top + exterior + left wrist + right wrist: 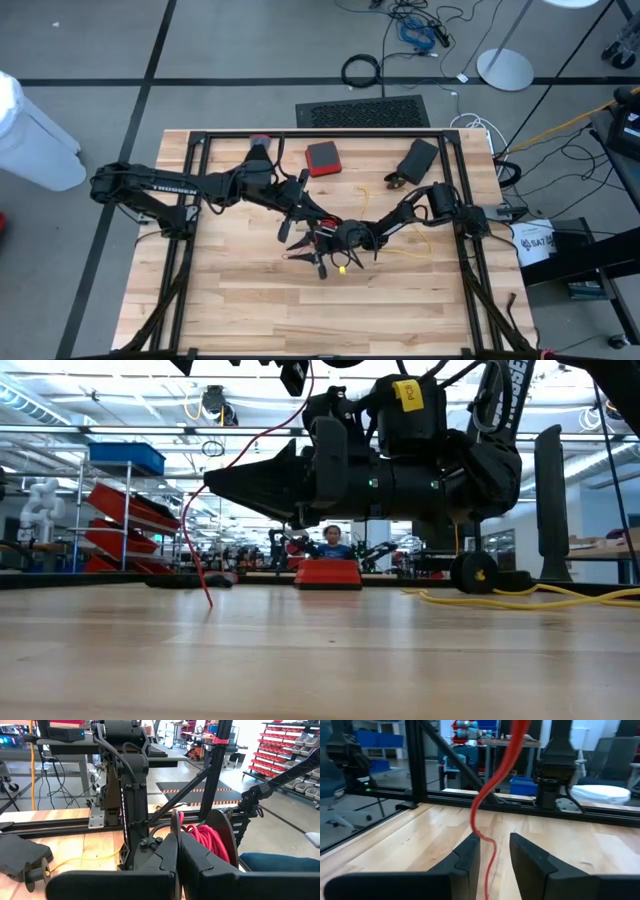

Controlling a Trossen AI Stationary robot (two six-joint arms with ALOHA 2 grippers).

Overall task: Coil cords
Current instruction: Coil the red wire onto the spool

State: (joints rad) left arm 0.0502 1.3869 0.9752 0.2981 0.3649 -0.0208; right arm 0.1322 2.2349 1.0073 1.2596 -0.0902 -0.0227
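Note:
A red cord runs from a black spool at my left gripper down to the table, where its end rests. My left gripper is shut on the spool's rim, raised over the table's middle. My right gripper stands low and level beside it, open, with the cord's hanging strand between its fingers; in the low view it points at that strand. A yellow cord lies slack on the table to the right. My left gripper pinches the rim of the red cord's spool between its two shut fingers, which point about level. The cord's loops are wound on the spool at the fingertips, clear of the table. My right gripper has the hanging strand close against one fingertip's inner edge; I cannot tell whether they touch.
A red box and a flat black object lie near the far edge. A black frame rings the wooden table. The near half of the table is bare wood.

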